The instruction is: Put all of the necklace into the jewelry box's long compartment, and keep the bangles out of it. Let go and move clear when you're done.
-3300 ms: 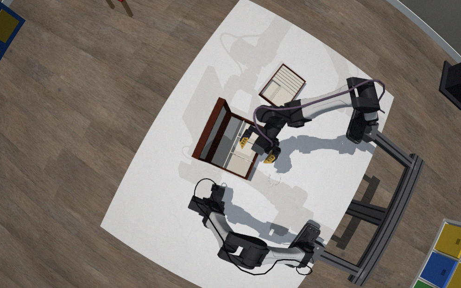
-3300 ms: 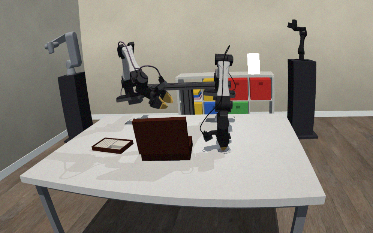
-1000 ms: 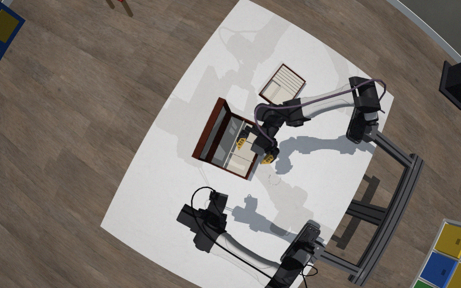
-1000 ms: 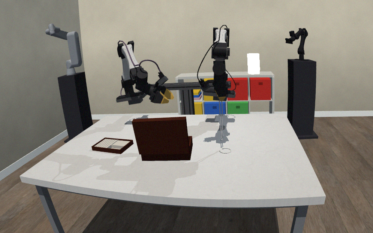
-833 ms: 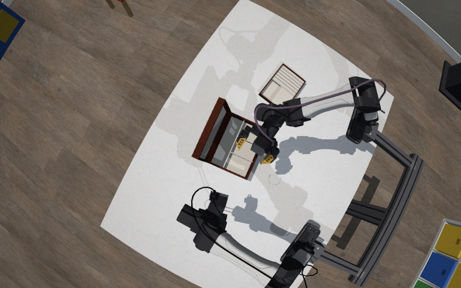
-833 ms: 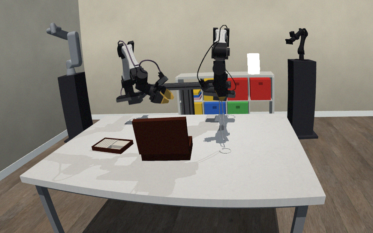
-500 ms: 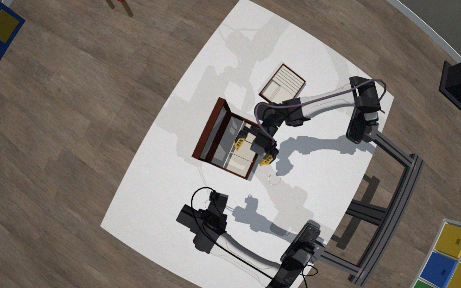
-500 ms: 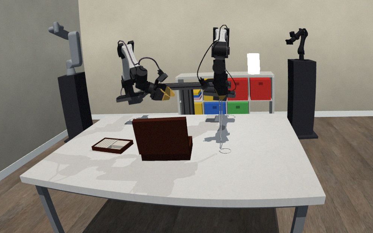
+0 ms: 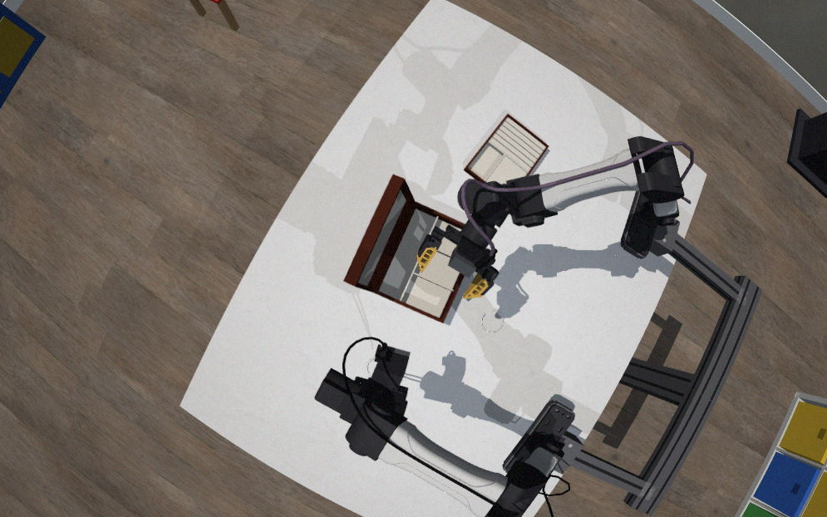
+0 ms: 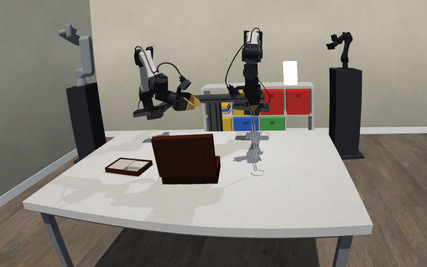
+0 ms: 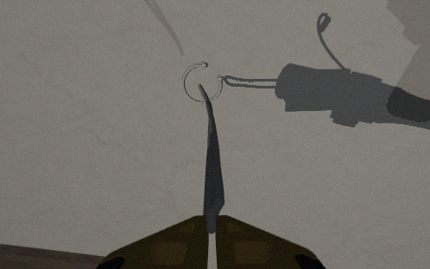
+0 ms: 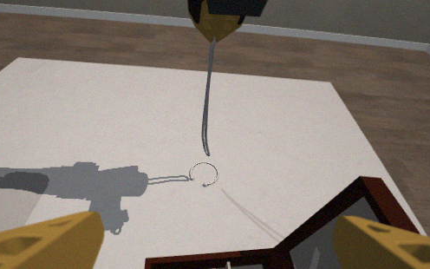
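Note:
My left gripper (image 10: 253,107) (image 11: 211,226) is shut on the grey necklace (image 10: 255,156) (image 11: 213,173) (image 12: 206,104), which hangs as a narrow loop, its lower end in the air above the table. One open bangle (image 10: 257,175) (image 11: 184,83) (image 12: 218,174) lies on the table near below it. A second bangle (image 9: 490,332) lies beside the box's compartment side in the top view. The jewelry box (image 9: 403,305) (image 10: 190,180) (image 12: 193,257) stands with its lid raised; its long compartment (image 9: 397,269) runs along the lid side. My right gripper (image 9: 451,276) (image 10: 193,101) (image 12: 218,225) is open and empty above the box.
A shallow tray (image 9: 508,115) (image 10: 122,173) with slots lies on the table, on the box's far side from my left arm. The raised lid (image 9: 375,231) (image 10: 185,156) stands up as a tall wall. My right arm reaches over the box's small compartments.

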